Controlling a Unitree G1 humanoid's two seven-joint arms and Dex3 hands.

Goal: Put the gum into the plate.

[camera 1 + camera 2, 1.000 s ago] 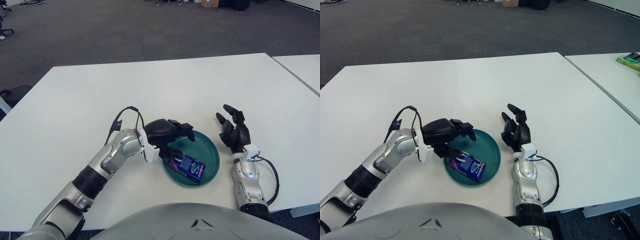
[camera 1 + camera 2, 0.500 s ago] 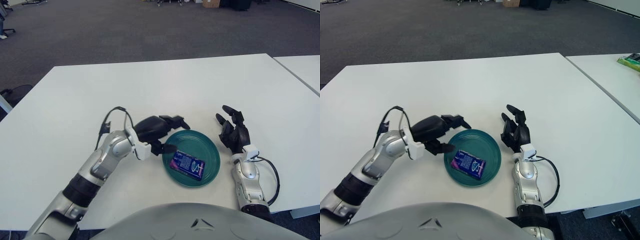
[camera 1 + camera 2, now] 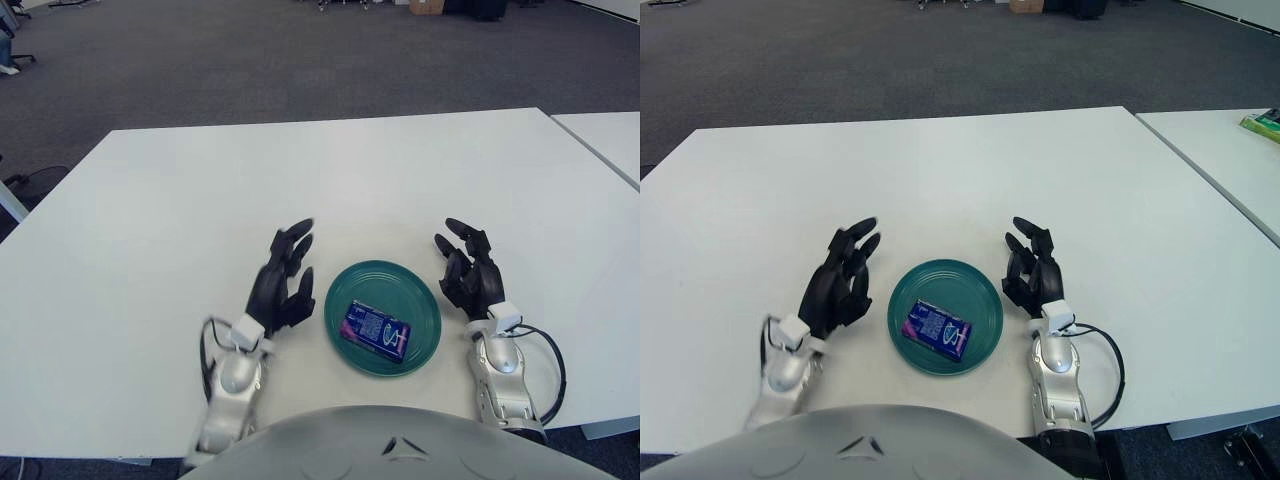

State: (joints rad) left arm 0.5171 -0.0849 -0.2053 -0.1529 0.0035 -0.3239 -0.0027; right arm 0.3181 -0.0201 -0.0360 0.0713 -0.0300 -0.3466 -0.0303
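The small blue-purple rectangular gum pack [image 3: 375,329] lies flat in the round teal plate [image 3: 421,300], lower centre. It looks light, stiff and slick; I'd pinch its long edges. My left hand [image 3: 282,283] and right hand [image 3: 469,275] flank the plate, fingers spread, empty.

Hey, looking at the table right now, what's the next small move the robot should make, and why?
Probably none beyond holding both hands where they are. The gum lies flat inside the green plate, touching neither hand. The left hand shows left of the plate with fingers spread and holding nothing, and the right hand shows right of it, also open. The placing looks done.
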